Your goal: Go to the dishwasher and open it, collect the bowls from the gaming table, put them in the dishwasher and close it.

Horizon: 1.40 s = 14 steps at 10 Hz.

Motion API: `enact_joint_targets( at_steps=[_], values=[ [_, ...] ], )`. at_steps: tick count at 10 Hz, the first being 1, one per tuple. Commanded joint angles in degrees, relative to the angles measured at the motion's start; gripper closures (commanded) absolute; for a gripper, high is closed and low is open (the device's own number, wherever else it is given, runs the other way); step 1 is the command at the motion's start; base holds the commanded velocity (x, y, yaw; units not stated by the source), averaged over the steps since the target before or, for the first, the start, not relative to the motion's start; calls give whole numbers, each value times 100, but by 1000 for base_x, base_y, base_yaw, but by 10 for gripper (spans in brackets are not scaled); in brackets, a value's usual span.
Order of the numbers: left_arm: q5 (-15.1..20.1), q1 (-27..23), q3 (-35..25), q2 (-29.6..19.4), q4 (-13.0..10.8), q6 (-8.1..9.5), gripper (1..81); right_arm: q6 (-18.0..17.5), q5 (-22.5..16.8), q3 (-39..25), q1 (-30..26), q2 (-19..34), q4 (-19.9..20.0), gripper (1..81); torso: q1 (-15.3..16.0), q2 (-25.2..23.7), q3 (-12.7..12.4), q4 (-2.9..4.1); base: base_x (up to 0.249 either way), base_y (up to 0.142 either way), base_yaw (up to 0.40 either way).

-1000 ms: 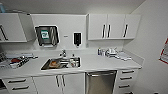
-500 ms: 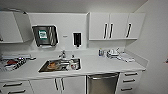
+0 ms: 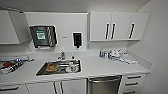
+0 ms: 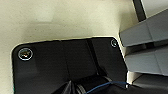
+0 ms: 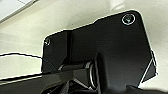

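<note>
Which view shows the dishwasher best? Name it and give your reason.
The head view. The dishwasher sits under the counter, right of the sink, its brushed steel front closed and cut off by the picture's lower edge. The left and right wrist views give pale floor and the robot's own dark plate, so they tell nothing about the dishwasher.

Office kitchenette, seen from the head view.
A white countertop (image 3: pixel 100 67) runs across the frame with a steel sink (image 3: pixel 60 67) at lower centre, white wall cabinets (image 3: pixel 117 26) at upper right, a paper-towel dispenser (image 3: pixel 43 36) at left, and a stainless dishwasher (image 3: pixel 105 85) under the counter.
</note>
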<state>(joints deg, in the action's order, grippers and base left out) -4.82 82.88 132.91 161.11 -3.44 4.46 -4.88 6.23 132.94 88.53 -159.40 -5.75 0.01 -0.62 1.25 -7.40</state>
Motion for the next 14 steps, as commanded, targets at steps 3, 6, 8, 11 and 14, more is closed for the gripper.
enact_joint_targets(
  at_steps=[3, 6, 8, 11, 14],
  values=[
    [244, -329, -55, -61, 1, -24, 10, 13, -263, -23, -278, 82, 30, 10, 0, 0, 0, 0, 142, 0, 0],
    [244, -330, -55, -61, 1, -24, 10, 22, -263, -23, -278, 73, 30, 10, 0, 0, 0, 0, 142, 0, 0],
    [244, -329, -55, -61, -8, -24, 10, 13, -263, -23, -278, 73, 39, 10, 0, 0, 0, 0, 142, 0, 0],
    [253, -329, -63, -61, 1, -24, 10, 22, -263, -15, -279, 73, 39, 10, 9, 4, 2, 0, 39, 0, 0],
    [271, -329, -72, -61, -8, -16, 10, 13, -263, 3, -278, 73, 39, 10, 2, 4, 2, 0, 0, 0, 0]
  ],
)
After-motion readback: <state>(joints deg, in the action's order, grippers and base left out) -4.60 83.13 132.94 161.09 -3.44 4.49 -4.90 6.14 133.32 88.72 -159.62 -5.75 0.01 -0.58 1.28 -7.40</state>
